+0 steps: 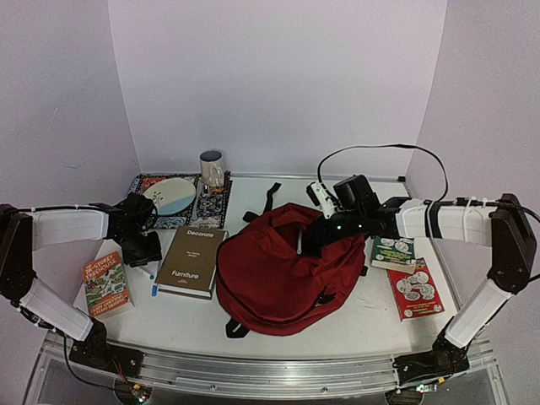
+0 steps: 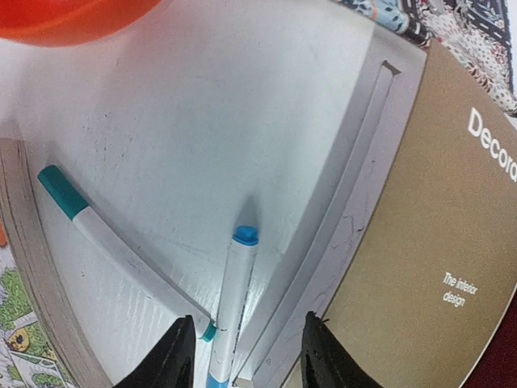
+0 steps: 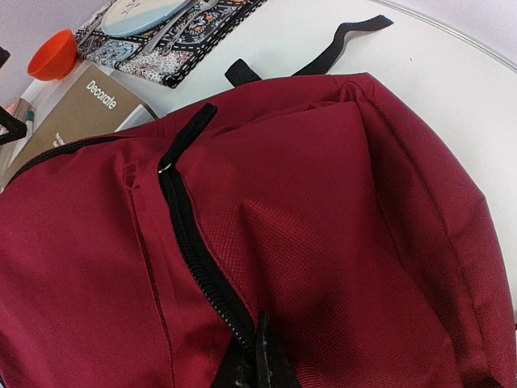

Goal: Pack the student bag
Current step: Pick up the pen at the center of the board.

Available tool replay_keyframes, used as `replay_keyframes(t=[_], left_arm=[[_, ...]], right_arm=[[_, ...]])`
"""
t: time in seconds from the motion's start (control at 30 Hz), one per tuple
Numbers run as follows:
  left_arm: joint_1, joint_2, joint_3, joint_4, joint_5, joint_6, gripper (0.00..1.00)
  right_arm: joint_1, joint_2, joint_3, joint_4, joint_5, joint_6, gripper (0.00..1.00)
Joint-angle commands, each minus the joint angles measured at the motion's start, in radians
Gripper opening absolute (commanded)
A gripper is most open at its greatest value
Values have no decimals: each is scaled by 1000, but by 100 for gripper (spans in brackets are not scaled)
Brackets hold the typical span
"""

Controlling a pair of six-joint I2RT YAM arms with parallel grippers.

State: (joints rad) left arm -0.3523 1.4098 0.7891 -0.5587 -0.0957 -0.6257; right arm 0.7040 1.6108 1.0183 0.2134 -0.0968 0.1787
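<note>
The bag (image 1: 283,270) lies flat at the centre of the table (image 1: 354,325), between the two arms, with its top toward the far wall. A black zip (image 3: 182,202) runs across its upper face.

The right hand (image 3: 257,356) rests on the far right part of the bag, directly on the zip. Its jaws stand together, pinched on the zip line; whether they hold the slider cannot be told.

The left hand (image 2: 246,356) is well apart from the bag, over the left part of the table. Its jaws stand apart, low over the table, with a blue-capped pen (image 2: 234,299) between them. A teal-capped pen (image 2: 105,234) lies just beside it, the two meeting near the fingertips.

A brown book (image 1: 192,261) lies between the pens and the bag, close to the bag's left edge. A patterned book (image 1: 106,285) lies left of the pens. A green book (image 1: 393,253) and a red book (image 1: 415,289) lie right of the bag. A mat (image 1: 211,207) with a plate (image 1: 169,196) and a mug (image 1: 212,169) sits at the far left.
</note>
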Motion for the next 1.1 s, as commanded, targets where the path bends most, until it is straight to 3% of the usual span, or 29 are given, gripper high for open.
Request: replay_keyframes(t=[0.0,0.13,0.83,1.07], left_arm=[[6,56,8,-6,47,45,41],[6,90,-1,-6,56,53,35],[4,213,-27,-11,93,70,25],[4,219,-30,-14,136,72,8]], right_arm=[[8,-41,-2,8,-18,-15,0],[9,-43,-12,18,-19,-13,0],[9,-38,-10,30,-16,-15,0],[8,-42,-9,35,-17,-16,0]])
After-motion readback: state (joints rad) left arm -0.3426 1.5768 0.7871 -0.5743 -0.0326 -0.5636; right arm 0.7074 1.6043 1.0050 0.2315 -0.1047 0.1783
